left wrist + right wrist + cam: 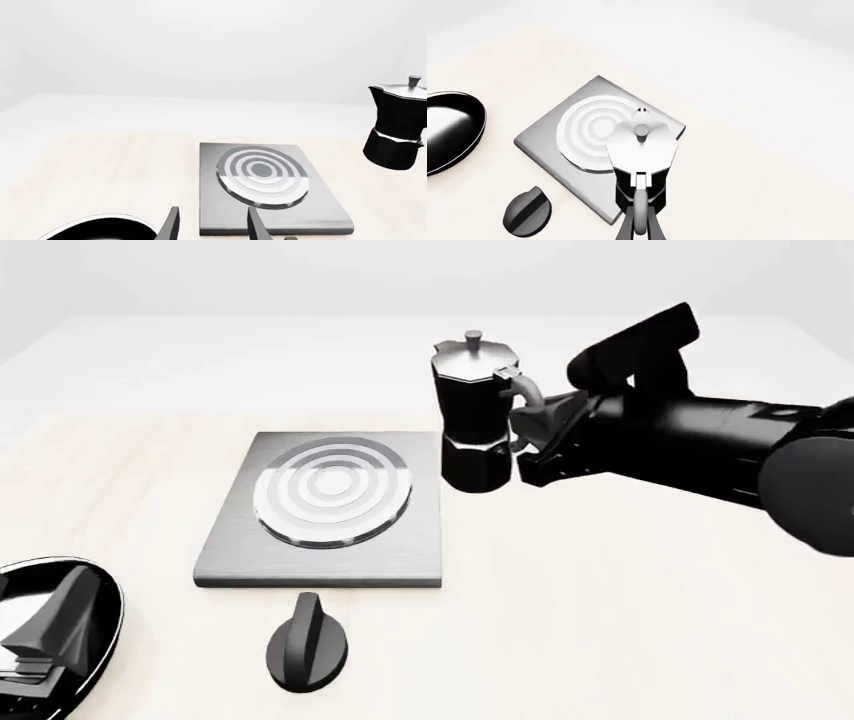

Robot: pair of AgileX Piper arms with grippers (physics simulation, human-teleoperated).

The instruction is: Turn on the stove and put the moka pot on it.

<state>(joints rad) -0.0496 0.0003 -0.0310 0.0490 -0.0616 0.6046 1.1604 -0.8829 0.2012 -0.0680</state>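
At three o'clock of the stove (pixel 327 510): moka pot (pixel 474 415) aloft, upright.
Clamped by its handle in right gripper (pixel 530 430); left gripper (pixel 210 225) parted, empty, low at eight o'clock.

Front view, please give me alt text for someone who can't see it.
The right arm's pincer holds the black moka pot by its handle, upright above the table, just past the right edge of the grey stove. A black oval knob lies on the table in front of the stove, and the left pincer sits at the lower left.
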